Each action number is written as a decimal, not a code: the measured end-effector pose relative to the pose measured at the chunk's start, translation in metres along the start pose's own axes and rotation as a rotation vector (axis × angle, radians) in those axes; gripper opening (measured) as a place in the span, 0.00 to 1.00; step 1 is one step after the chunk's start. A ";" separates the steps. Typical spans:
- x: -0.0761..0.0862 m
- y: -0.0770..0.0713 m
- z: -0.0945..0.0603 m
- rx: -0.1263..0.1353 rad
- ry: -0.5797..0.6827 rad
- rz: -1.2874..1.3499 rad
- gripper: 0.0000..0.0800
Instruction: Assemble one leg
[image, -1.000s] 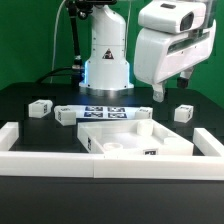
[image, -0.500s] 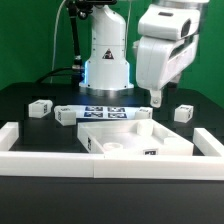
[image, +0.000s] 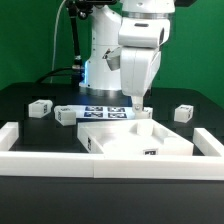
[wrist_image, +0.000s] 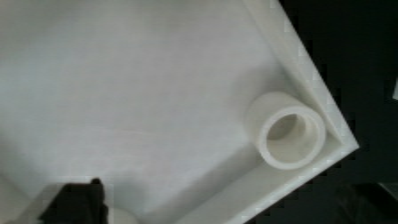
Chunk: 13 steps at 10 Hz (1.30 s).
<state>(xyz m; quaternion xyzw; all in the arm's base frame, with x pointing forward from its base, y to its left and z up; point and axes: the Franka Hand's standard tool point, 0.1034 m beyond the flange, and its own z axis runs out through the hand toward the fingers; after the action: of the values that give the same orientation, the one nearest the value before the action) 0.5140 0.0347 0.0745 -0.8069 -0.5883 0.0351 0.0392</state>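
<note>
Leg (image: 184, 113) apart from claw (image: 137, 106), exterior view's right.

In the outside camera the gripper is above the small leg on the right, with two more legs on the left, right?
Not quite: the gripper is above the large white panel, not the leg on the exterior view's right. The wrist view shows the panel's round socket below it. Two legs do sit on the exterior view's left.
</note>
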 end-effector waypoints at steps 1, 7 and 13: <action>0.000 0.000 0.000 0.001 0.000 0.001 0.81; -0.028 -0.010 0.030 -0.188 0.032 -0.390 0.81; -0.036 -0.026 0.065 -0.157 0.023 -0.392 0.81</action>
<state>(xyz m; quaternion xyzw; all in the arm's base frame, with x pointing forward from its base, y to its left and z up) 0.4713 0.0099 0.0135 -0.6780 -0.7344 -0.0285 -0.0109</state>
